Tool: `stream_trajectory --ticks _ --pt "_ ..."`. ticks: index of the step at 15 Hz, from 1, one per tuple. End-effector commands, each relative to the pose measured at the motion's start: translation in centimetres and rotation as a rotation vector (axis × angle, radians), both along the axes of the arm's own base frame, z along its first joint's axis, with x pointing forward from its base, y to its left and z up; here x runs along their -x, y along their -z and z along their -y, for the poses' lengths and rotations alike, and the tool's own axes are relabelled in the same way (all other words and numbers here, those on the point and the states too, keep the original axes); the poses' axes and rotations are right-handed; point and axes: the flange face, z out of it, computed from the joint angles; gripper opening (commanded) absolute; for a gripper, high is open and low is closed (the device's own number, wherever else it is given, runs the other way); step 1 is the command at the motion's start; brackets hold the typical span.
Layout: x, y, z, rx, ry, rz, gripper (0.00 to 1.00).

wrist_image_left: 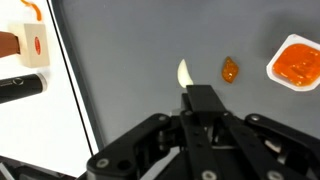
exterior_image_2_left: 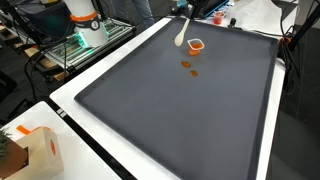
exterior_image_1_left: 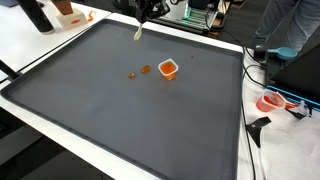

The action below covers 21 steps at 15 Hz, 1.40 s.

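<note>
While pinched by handle in closed gripper (wrist_image_left: 199,100), above mat (exterior_image_1_left: 120,120), close to edge at robot's side: white spoon (wrist_image_left: 184,72). Likely light, stiff, slippery plastic; better to grip mid-handle, firmly. Orange cup (wrist_image_left: 297,62) nearby.

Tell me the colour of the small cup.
The cup is orange, pale-rimmed; clearest in the wrist view.

Wrist view: only the tip of the white spoon (wrist_image_left: 184,72) shows, the rest lying behind the jaws; the orange cup (wrist_image_left: 298,62) is cut by the right edge. In an exterior view the gripper (exterior_image_1_left: 144,14) is cropped at the top edge, and the orange bits (exterior_image_1_left: 137,72) are too small to identify.
</note>
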Motion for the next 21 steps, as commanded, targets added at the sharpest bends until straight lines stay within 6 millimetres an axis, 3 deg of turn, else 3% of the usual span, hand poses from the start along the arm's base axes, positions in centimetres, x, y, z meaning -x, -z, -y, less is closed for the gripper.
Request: stream_trajectory --ticks 1,9,21 --pt "-0.6 2.3 -2.3 0.131 0.002 -0.017 0.03" --pt "-1.5 7.2 -5.7 0.326 -0.027 0.005 0.03" --pt "-3.3 12.0 -5.9 0.413 -0.051 -0.008 0.03"
